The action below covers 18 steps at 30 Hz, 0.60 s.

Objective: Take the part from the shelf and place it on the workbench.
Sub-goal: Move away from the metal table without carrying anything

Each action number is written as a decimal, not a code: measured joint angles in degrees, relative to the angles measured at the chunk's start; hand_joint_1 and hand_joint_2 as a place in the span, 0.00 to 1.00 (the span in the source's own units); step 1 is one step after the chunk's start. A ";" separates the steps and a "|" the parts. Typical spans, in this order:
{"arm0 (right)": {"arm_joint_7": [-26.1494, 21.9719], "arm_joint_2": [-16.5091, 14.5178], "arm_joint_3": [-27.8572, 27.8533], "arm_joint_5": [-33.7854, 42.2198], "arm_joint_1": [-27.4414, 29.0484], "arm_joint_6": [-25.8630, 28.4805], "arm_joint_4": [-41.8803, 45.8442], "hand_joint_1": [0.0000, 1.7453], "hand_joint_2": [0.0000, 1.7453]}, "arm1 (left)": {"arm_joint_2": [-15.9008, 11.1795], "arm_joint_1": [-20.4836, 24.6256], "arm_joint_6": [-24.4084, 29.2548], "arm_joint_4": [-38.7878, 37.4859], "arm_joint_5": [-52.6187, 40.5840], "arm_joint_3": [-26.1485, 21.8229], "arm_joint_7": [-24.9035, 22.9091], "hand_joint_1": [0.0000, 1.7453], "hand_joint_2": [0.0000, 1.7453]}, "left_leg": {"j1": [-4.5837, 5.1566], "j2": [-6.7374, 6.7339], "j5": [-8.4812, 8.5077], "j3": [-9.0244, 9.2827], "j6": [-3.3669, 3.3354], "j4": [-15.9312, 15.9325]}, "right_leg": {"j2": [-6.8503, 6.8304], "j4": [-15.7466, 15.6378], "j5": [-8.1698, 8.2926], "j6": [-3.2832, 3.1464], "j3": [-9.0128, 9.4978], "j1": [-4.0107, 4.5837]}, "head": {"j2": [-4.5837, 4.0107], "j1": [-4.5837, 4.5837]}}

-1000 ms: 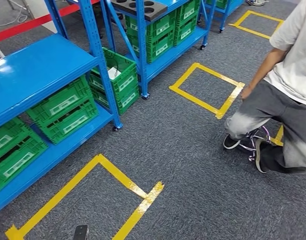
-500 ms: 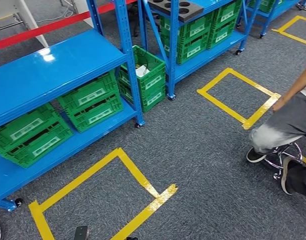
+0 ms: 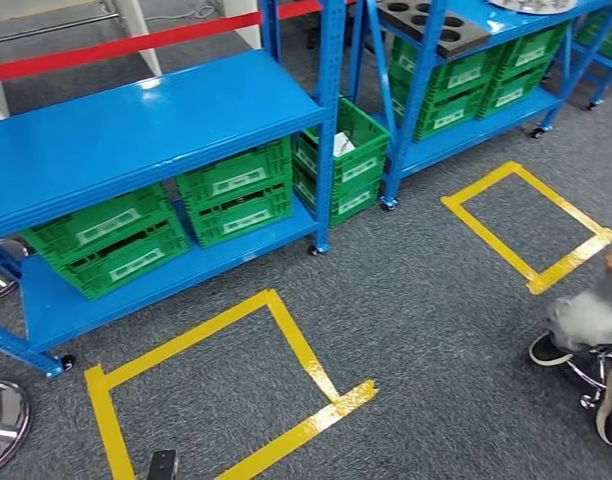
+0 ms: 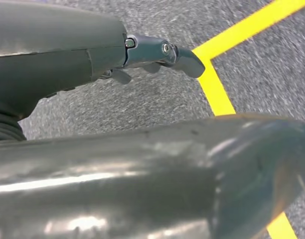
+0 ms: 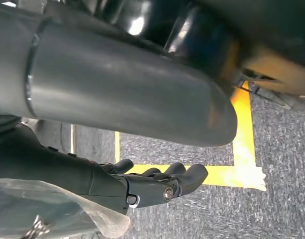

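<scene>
Locating the part: a clear plastic bag [image 5: 49, 209] with something metallic inside shows in the right wrist view, close against the right robot hand [image 5: 143, 186]; I take it for the part, but the content is too blurred to name.
Right robot hand: the dark fingers [image 5: 188, 177] are stretched forward with a light curl, above the carpet; I cannot tell if the hand really grasps the bag or if the bag only lies against it.
Left robot hand [image 4: 154, 52]: released, fingers stretched out, nothing in it; it hangs over the grey carpet near a yellow tape line [image 4: 215, 89].
Floor just ahead: grey carpet [image 3: 424, 330] with a yellow tape square [image 3: 288, 330].
Near shelf [image 3: 137, 120]: blue, on small wheels, middle board bare; green crates [image 3: 235, 190] stand in a row on the low board.
Between the shelves: two more green crates [image 3: 348, 160] stacked on the floor, the top one with something white inside.
Far shelf [image 3: 469, 130]: blue, with green crates below and a dark tray with round holes [image 3: 431, 20] on top.
Second tape square [image 3: 529, 220]: on the carpet in front of the far shelf.
Right edge: a person's shoe [image 3: 548, 350] and grey trouser leg, beside a chrome stool base [image 3: 601, 370].
Back: a red strip [image 3: 122, 45] runs behind the near shelf.
</scene>
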<state>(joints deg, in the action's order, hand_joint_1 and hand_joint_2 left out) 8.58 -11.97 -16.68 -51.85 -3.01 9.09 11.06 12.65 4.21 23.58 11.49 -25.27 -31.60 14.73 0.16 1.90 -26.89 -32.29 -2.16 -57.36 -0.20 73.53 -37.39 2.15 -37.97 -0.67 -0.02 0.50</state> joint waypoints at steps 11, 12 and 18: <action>0.15 -0.03 0.00 0.10 -0.01 -0.46 -0.02 0.00 0.00 | 0.01 -0.09 -0.02 0.01 0.22 -0.82 0.46 0.00 0.00 | -0.13 2.27 -2.12 -2.27 2.69 -4.02 | 1.65 -16.12 7.93 -1.97 7.43 -0.40 | 0.00 0.51; 0.17 -0.03 0.00 0.11 0.08 -0.49 -0.02 0.00 0.00 | 0.03 -0.01 -0.02 0.01 0.30 -0.85 0.67 0.00 0.00 | -0.08 0.50 -3.80 -3.74 2.92 -7.24 | 0.78 -16.14 7.83 -2.22 7.54 -0.31 | 0.00 0.71; 0.25 0.01 0.00 0.18 0.12 -0.60 -0.02 0.00 0.00 | -0.04 -0.16 -0.08 0.00 0.33 -0.90 1.08 0.00 0.00 | -0.20 -2.43 -2.48 -4.92 2.71 -10.16 | -3.91 -16.12 6.93 -2.61 8.46 0.19 | 0.00 0.87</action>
<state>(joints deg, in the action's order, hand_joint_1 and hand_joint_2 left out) 8.83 -11.96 -16.68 -51.67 -2.89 8.49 11.04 12.61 4.05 23.50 11.49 -24.94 -32.50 15.81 -0.04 -0.53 -29.38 -37.21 0.55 -67.51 -4.11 57.41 -30.46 -0.46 -29.51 -0.48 -0.02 1.38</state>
